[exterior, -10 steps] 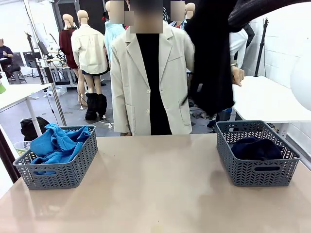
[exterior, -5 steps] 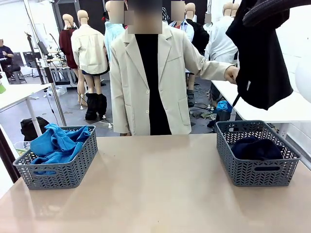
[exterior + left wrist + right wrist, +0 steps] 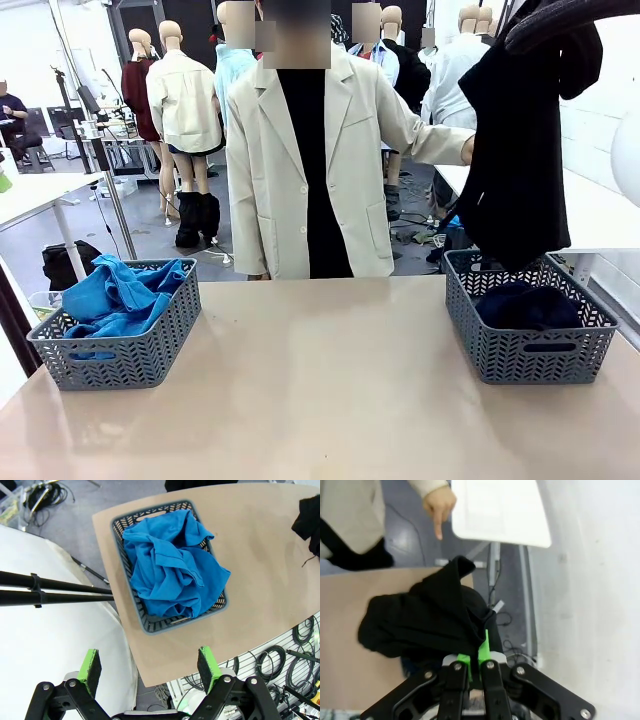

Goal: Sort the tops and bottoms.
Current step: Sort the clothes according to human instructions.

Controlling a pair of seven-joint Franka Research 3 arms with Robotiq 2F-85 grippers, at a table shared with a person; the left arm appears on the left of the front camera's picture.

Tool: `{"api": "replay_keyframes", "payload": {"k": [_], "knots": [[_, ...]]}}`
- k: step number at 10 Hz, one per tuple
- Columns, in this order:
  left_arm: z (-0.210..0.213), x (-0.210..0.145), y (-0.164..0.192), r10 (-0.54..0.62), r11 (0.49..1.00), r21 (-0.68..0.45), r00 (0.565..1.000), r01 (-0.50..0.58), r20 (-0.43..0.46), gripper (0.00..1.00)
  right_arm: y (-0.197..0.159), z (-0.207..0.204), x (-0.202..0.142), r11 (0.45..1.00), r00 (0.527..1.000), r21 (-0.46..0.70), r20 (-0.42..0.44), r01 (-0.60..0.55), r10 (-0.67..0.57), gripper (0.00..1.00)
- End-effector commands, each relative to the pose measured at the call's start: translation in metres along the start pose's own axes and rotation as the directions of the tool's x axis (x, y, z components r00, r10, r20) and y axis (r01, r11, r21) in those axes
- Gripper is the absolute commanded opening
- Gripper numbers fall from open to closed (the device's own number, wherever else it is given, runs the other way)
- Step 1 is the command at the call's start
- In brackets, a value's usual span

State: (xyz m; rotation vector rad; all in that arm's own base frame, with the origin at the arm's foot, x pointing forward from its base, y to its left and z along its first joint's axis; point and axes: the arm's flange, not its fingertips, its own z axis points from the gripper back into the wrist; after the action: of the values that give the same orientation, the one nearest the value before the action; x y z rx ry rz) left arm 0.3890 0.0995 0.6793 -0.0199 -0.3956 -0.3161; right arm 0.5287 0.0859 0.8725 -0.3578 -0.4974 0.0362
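Hanging above the right basket, the black garment is pinched tight in the right gripper. The left gripper gapes wide, holding nothing. The left basket holds blue clothes; dropping is left.

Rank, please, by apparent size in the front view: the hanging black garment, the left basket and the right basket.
1. Black garment, largest, though it hangs at a different depth.
2-3. Left basket and right basket look alike; I would not rank them.

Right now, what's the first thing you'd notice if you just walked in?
A black garment dangling high over the grey basket on the right, pinched in the right gripper. Next, the bright blue clothes heaped in the grey basket on the left. Across the table stands a person in a cream jacket, one hand out toward the hanging garment.
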Motion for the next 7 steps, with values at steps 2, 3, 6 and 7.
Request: {"api": "replay_keyframes", "payload": {"k": [2,3,6,7], "knots": [[0.001,0.001,-0.001,0.013,1.0,0.001,1.0,-0.013,0.006,1.0,0.037,-0.102,-0.137,0.995,0.99,0.059,-0.116,-0.077,0.084,0.0],[0.001,0.001,-0.001,0.013,1.0,0.001,1.0,-0.013,0.006,1.0,0.037,-0.118,-0.152,0.993,0.989,0.107,-0.132,-0.05,0.064,0.0],[0.001,0.001,-0.001,0.013,1.0,0.001,1.0,-0.013,0.006,1.0,0.023,-0.173,-0.19,0.995,0.96,0.087,-0.279,0.055,-0.028,0.0],[0.001,0.001,-0.001,0.013,1.0,0.001,1.0,-0.013,0.006,1.0,0.02,-0.179,-0.206,0.993,0.958,0.107,-0.286,0.054,-0.021,0.0]]}}
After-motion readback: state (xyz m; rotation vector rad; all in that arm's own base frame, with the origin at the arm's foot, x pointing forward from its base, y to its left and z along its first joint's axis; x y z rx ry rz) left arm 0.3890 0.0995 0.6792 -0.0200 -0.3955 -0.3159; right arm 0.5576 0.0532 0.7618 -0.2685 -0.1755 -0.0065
